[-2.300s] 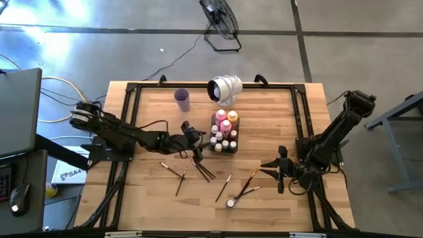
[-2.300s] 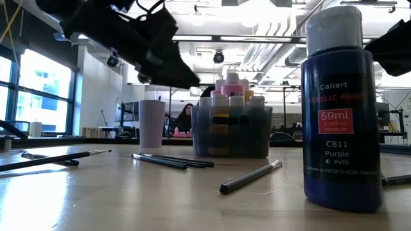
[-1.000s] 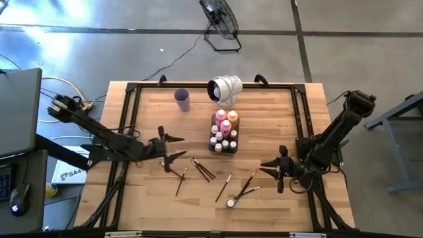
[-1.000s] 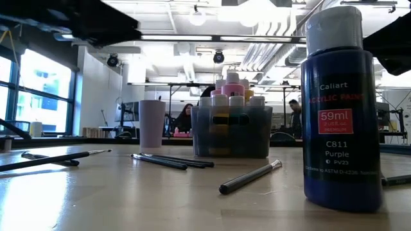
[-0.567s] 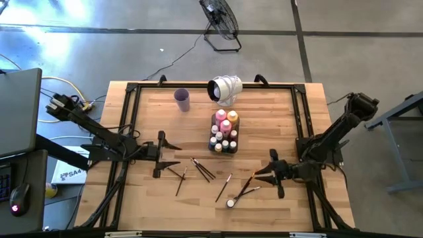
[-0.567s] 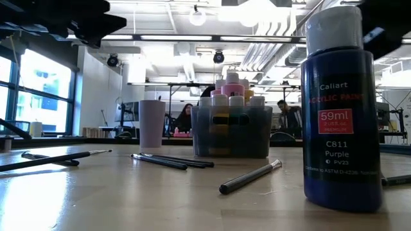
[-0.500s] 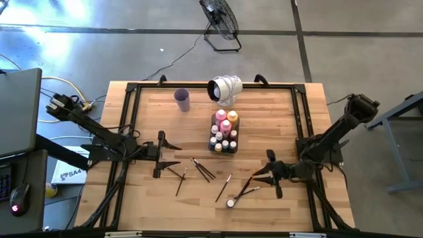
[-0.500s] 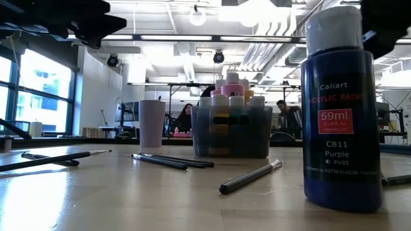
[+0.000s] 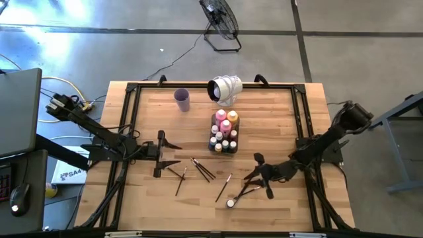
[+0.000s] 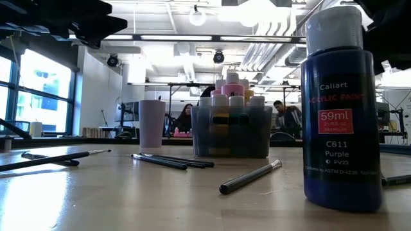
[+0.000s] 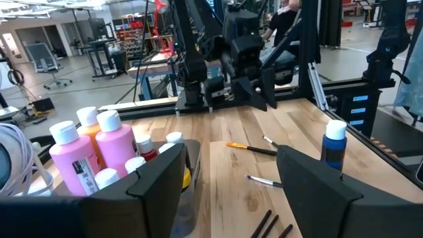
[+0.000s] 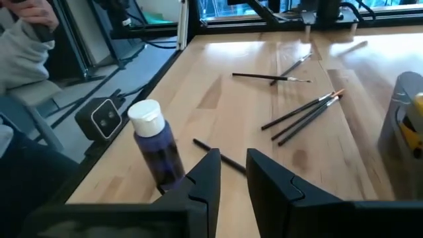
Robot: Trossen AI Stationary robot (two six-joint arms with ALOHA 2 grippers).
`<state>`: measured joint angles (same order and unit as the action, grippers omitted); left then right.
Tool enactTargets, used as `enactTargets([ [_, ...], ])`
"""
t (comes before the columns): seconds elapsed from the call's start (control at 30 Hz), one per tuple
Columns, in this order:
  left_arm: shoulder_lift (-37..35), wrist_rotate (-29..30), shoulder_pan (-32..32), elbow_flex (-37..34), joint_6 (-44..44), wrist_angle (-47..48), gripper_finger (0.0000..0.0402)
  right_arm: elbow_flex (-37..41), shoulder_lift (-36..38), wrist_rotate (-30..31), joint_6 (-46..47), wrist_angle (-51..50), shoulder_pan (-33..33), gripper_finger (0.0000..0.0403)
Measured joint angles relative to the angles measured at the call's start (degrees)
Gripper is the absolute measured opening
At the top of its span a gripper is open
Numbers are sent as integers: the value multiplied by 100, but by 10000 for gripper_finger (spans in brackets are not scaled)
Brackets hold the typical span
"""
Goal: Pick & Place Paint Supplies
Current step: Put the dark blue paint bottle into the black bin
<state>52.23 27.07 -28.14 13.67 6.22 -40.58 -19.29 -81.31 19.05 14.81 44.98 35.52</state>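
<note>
I see my right gripper hovering, jaws nearly closed and empty, over the brushes beside the white-capped purple paint bottle near the wooden table's front edge, while my left gripper waits with jaws open beside the scattered dark-handled paintbrushes.

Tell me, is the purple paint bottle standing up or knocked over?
Standing up. The purple paint bottle sits on its base, white cap on top.
</note>
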Motion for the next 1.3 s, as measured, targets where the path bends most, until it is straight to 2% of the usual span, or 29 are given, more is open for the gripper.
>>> enactTargets([
  [0.13, 1, 0, 0, 2, -1, 0, 235, 0, -237, -11, 21, 183, -6, 95],
  [0.43, 4, 37, 0, 2, -2, 82, 235, -2, -258, 40, 82, 244, -6, 213],
  [0.57, 4, 241, 0, 4, -5, 246, 235, -45, -258, 26, 187, 230, -6, 244],
  [0.77, 4, 282, 0, 5, -48, 432, 235, -434, -487, -348, 30, 201, -3, 252],
  [1.1, 4, 282, 0, 7, -61, 472, 235, -1111, -1645, -602, 32, 185, -3, 253],
  [1.3, 4, 278, 0, 7, -85, 472, 235, -1405, -1817, -949, 108, 208, -1, 254],
])
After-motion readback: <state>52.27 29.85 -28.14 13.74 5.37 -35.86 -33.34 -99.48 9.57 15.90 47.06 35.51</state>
